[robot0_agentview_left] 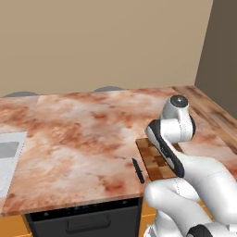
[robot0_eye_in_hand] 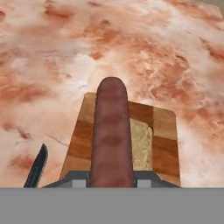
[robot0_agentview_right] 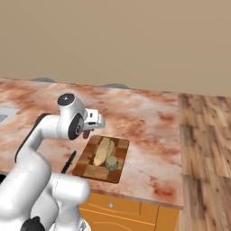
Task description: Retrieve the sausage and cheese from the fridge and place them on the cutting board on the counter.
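You have the sausage [robot0_eye_in_hand: 112,135] clamped in the jaws of the gripper [robot0_eye_in_hand: 112,177]: in the hand view it rises from the bottom centre of the frame, its long axis running straight away from the jaws toward mid-frame, with its rounded far end reaching past the far edge of the cutting board [robot0_eye_in_hand: 164,135]. That board lies directly beneath it, so the relation your next move turns on is already set; you look to need only a descent and a release, not a sideways shift. A pale loaf of bread is already on the board, at the centre of the right base view with what looks like the cheese, a small round grey-green piece [robot0_agentview_right: 112,163], touching its near end, so judge your drop to land beside it. A slim black knife [robot0_agentview_left: 137,170] rests on the pink marbled surface [robot0_agentview_left: 74,134] just left of the board, apart from it.
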